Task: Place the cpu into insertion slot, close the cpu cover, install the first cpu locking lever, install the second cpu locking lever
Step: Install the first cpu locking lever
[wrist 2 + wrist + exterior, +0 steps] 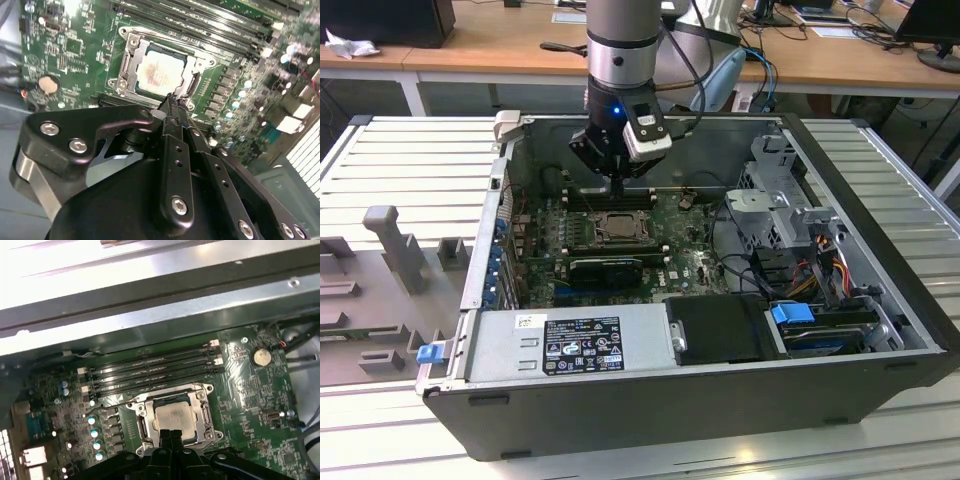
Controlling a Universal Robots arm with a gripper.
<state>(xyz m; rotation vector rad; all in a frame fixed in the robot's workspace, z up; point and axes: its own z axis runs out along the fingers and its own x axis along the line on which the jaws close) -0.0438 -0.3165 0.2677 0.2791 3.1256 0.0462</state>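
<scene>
The cpu (159, 72) lies flat in the motherboard's socket, its pale grey top showing through the window of the cpu cover (129, 70). The cover is down around it as a silvery frame. In the first wrist view the cpu (175, 419) and the cover (205, 415) sit just beyond my fingertips. My gripper (170, 432) is shut with nothing between its fingers, and its tips hover at the socket's near edge (172, 99). In the exterior view the gripper (617, 188) hangs straight over the cpu (617, 226) inside the open computer case.
Black memory slots (150, 372) run beside the socket, toward the case wall (150, 305). A coin battery (260, 357) sits on the board. A black card (605, 267), the power supply (570, 345), a drive cage (780, 200) and cables (820, 260) crowd the case.
</scene>
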